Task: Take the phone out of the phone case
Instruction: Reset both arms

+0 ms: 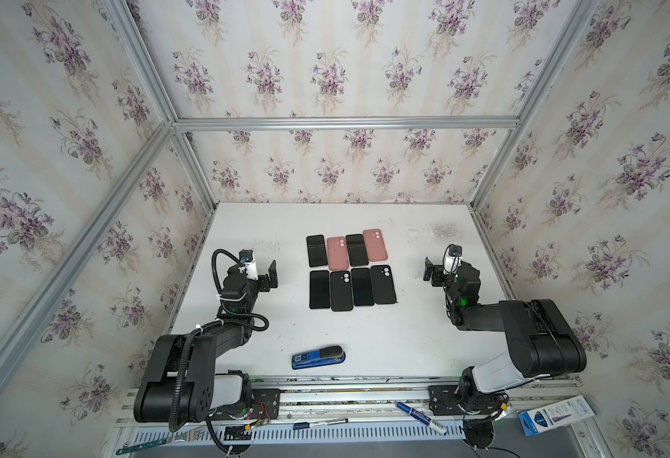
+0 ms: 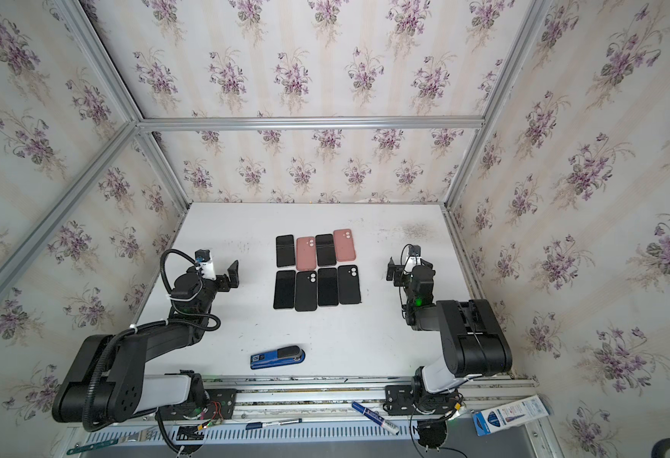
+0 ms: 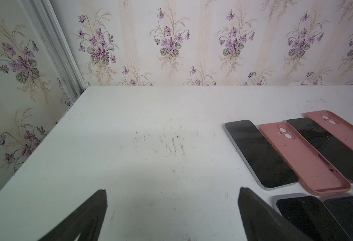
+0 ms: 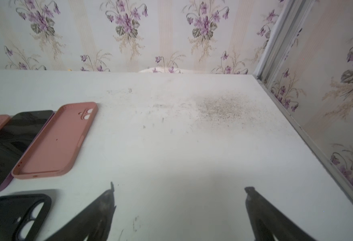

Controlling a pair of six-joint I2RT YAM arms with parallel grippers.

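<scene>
Eight flat things lay in two rows of four at the middle of the tabletop [image 1: 424,337], each with its long axis running from the near edge toward the far edge. Most looked already parted, bare phones beside empty cases. Already out of its case, too, was the phone [image 4: 10,144] third from the left edge in the far row. It lay screen up, with a thin purple rim round it in the right wrist view. Whether the near-row phone [image 1: 362,286] in front of it sat in a case, I could not tell.

The left gripper [image 3: 172,189] and the right gripper [image 4: 179,187] stood on either side of the rows. Both had their jaws spread wide, empty, and pointing toward the far edge. The purple-rimmed phone therefore lay off to the side of both, not ahead of either.

Only the empty pink case [image 4: 56,144], close against the purple-rimmed phone, lay between it and the right jaws. Two things lay between it and the left jaws, so the right arm was probably the nearer. Its jaws already opened across the phone's width.
</scene>
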